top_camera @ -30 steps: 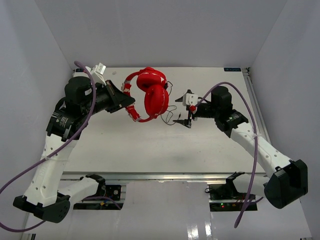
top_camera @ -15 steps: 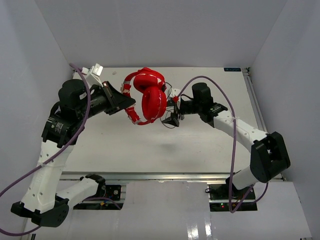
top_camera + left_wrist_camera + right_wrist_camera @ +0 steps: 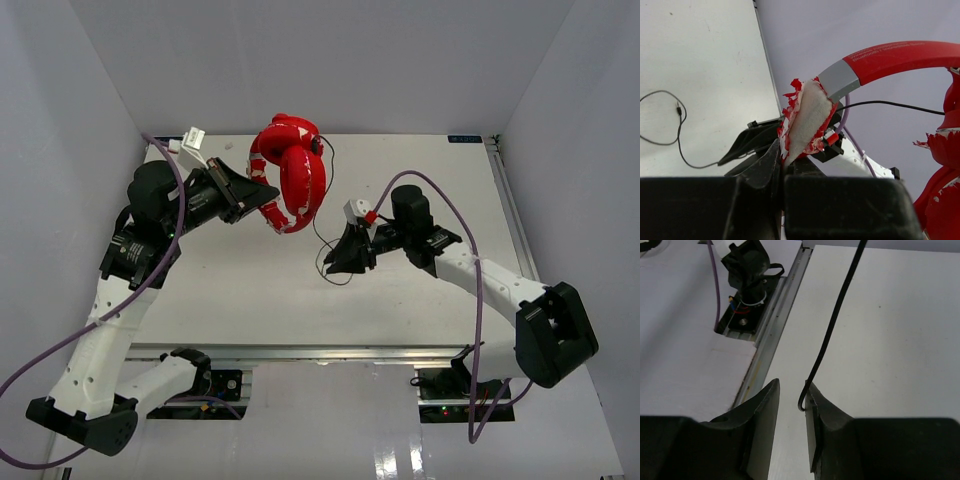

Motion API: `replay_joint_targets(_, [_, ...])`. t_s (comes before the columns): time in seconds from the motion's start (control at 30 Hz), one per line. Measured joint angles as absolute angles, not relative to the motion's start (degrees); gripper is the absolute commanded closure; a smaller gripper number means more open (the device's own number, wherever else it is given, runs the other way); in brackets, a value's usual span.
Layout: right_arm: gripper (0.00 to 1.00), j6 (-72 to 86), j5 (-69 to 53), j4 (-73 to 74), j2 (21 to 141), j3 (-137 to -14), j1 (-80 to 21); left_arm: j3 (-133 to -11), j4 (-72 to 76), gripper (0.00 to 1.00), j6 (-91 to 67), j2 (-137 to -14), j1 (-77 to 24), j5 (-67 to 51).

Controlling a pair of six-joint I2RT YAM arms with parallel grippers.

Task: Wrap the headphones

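Although the top view leaves both sets of jaws too small to read, the left wrist view shows the left pincer [image 3: 785, 162] clamped tight on the worn headband padding of the headphones [image 3: 290, 170], held aloft over the far part of the bench [image 3: 250, 290]. The ear cups are cut off in that view. Only the right wrist view shows the right pincer [image 3: 792, 390] narrowly apart, with the black cable [image 3: 832, 330] lying against one finger, unpinched.

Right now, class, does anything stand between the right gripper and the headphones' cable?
Nothing visible does. The cable of the headphones runs down between the jaws of the right gripper, close to one finger; the jaws stand a little apart.
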State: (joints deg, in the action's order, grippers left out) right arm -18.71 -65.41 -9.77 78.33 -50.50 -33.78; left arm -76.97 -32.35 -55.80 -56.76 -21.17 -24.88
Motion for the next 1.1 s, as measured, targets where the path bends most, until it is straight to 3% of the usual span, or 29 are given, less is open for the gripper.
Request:
replay_joint_targets(0.17, [0.75, -14.4, -68.0, -10.9, 75.8, -50.6, -34.9, -77.0, -30.1, 1.00, -57.8, -57.3, -21.2, -24.7])
replay_joint_targets(0.23, [0.85, -14.7, -67.9, -9.8, 74.6, -50.7, -34.9, -77.0, -29.3, 1.00, -58.3, -57.7, -21.2, -24.5])
replay_joint_targets(0.37, [0.92, -16.5, -66.8, -5.6, 73.0, -51.8, -34.7, -77.2, -27.6, 1.00, -59.3, -59.1, -21.2, -23.2])
replay_joint_targets(0.5, [0.92, -20.3, -62.4, 2.8, 72.0, -54.4, -34.1, -77.3, -26.4, 1.00, -60.1, -61.1, -21.2, -20.0])
replay_joint_targets(0.67, [0.92, -28.4, -46.5, 17.6, 71.8, -61.5, -33.7, -77.2, -25.2, 1.00, -60.3, -63.2, -21.5, -12.2])
replay_joint_targets(0.9, [0.92, -40.1, -20.7, 27.0, 64.2, -63.9, -29.9, -77.4, -23.7, 1.00, -56.1, -72.7, -26.6, 3.3])
replay_joint_targets(1.1, [0.92, -47.1, -9.9, 31.6, 60.7, -63.9, -27.5, -79.2, -27.0, 1.00, -50.3, -86.0, -32.6, 13.6])
